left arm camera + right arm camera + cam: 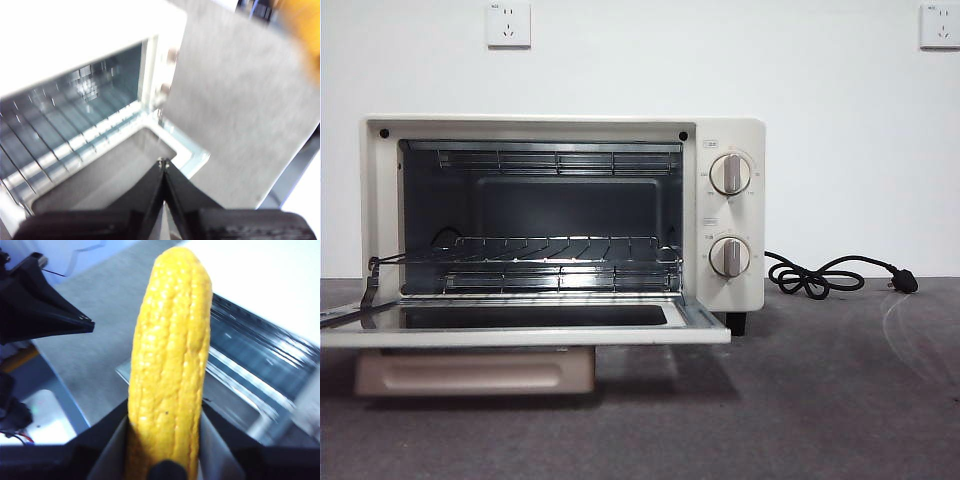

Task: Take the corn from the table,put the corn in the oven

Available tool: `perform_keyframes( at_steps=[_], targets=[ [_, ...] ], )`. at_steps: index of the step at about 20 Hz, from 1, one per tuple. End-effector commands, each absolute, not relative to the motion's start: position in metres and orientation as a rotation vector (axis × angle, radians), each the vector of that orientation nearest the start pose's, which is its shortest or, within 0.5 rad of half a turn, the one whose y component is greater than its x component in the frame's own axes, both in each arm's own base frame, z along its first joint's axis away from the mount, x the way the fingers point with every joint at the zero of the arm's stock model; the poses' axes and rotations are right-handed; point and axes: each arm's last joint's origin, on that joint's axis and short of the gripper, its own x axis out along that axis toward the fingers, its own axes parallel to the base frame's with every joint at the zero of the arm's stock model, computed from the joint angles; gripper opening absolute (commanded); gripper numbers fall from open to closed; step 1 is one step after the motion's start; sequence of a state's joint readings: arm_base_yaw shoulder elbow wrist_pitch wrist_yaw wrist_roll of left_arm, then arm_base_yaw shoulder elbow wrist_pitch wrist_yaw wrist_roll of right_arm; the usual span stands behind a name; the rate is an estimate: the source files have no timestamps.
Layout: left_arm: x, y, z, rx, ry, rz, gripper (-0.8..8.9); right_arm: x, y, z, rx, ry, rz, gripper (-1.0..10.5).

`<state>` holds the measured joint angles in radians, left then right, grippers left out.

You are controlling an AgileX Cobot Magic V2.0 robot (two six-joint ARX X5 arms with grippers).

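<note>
My right gripper [165,412] is shut on the corn [170,340], a bumpy yellow cob that stands out from between its jaws, lifted off the table [820,400]. Beyond the cob lies the open front of the cream oven [730,230]. The oven's glass door [520,335] hangs folded down flat, and the wire rack [550,250] inside is bare. My left gripper [163,162] is shut with nothing in it and hovers short of the lowered door [115,170]. A blurred orange-yellow patch of the corn [302,35] shows in the left wrist view. Neither arm appears in the front view.
The oven's black cord [820,275] lies coiled on the table right of the oven, its plug [903,283] further right. The beige door handle [475,372] juts toward the front under the door. Two knobs [730,173] sit on the oven's right panel.
</note>
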<state>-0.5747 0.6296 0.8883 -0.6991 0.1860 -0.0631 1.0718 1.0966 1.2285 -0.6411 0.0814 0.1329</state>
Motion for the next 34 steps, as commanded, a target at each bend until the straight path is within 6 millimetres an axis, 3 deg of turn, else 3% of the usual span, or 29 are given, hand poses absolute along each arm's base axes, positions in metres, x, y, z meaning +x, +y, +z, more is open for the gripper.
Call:
perform_keyframes(
  at_steps=[1, 5, 12, 20, 27, 34],
  targets=[
    [0.077, -0.056, 0.342, 0.001, 0.427, -0.721, -0.06, 0.115, 0.209, 0.379, -0.232, 0.446, 0.992, -0.1],
    [0.054, -0.037, 0.339, 0.022, 0.409, -0.605, -0.06, 0.134, 0.244, 0.361, -0.331, 0.379, 1.019, -0.1],
    [0.028, -0.019, 0.334, 0.022, 0.388, -0.577, -0.06, 0.150, 0.290, 0.326, -0.550, 0.269, 1.058, -0.1],
    [0.009, -0.007, 0.324, 0.029, 0.411, -0.575, -0.06, 0.174, 0.331, 0.272, -0.868, 0.171, 0.934, -0.1],
    [0.006, -0.005, 0.323, 0.028, 0.408, -0.574, -0.06, 0.191, 0.350, 0.230, -1.134, 0.137, 0.770, -0.1],
    [0.006, -0.004, 0.323, 0.032, 0.409, -0.555, -0.06, 0.214, 0.355, 0.213, -1.241, 0.085, 0.579, -0.1]
  ],
)
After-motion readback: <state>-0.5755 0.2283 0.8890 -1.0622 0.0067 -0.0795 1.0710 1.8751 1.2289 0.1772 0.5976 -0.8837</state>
